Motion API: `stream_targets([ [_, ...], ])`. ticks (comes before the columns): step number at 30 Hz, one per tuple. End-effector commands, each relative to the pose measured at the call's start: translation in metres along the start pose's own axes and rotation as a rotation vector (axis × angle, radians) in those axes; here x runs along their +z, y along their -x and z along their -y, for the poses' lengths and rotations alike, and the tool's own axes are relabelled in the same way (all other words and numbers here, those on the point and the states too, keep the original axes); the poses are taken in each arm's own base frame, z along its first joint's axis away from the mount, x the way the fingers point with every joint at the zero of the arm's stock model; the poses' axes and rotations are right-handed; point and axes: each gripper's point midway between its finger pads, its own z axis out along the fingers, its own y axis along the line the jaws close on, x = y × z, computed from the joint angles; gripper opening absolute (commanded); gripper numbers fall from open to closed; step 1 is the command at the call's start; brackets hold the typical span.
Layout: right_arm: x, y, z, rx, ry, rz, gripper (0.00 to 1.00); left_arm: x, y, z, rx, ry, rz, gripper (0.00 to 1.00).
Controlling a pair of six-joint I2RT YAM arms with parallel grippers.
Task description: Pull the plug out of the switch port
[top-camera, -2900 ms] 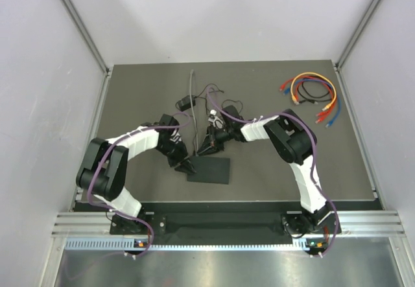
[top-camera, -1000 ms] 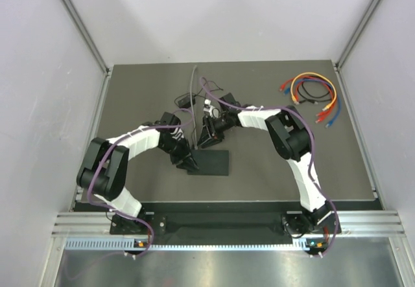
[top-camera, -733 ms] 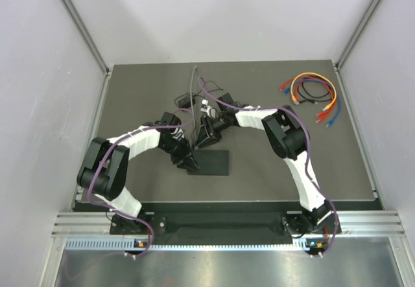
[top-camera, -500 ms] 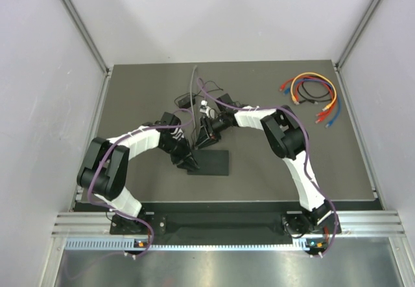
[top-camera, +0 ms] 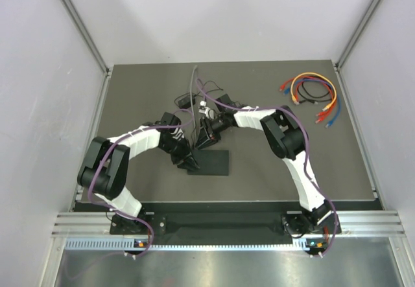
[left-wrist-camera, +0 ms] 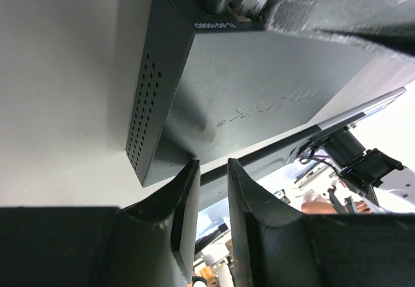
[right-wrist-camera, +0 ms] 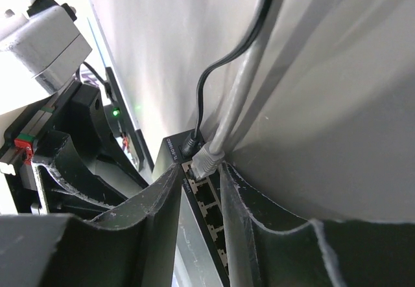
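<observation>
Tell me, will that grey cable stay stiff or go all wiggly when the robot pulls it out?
Probably wiggly: the grey cable is thin and bends gently, so it should flop and trail. Its pale plug looks hard, so the right tool straddling it can likely pinch it firmly. The switch looks flat and light, so it might slide along.

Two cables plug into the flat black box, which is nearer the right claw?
The thick pale grey cable, its whitish plug lined up with the right claw; the thin black cable enters just left of it.
</observation>
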Motion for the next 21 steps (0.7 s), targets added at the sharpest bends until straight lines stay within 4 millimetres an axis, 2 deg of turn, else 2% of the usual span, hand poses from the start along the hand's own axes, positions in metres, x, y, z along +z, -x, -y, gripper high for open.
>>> stream_targets([
  [1,0.0163,-0.0141,0.0263,-0.030,-0.110,-0.031,0.32,0.0063,0.0077,-0.0152,0.005,0.067,0.026,0.30],
  [6,0.0206,-0.0196,0.0281,-0.039,-0.130,-0.047,0.35,0.0061,0.0086,-0.0143,0.006,0.068,0.025,0.30],
  [14,0.0237,-0.0203,0.0276,0.047,-0.038,-0.014,0.24,0.0066,0.0072,-0.0171,0.008,0.076,0.020,0.30],
  [15,0.0240,-0.0209,0.0268,0.054,-0.031,-0.017,0.17,0.0059,0.0069,-0.0161,0.013,0.074,0.022,0.30],
  [17,0.0245,-0.0207,0.0251,0.060,-0.020,-0.019,0.13,0.0066,0.0054,-0.0185,0.009,0.079,0.018,0.30],
  [21,0.0245,-0.0207,0.0239,0.091,-0.004,-0.018,0.13,0.0066,0.0046,-0.0197,0.011,0.082,0.017,0.30],
])
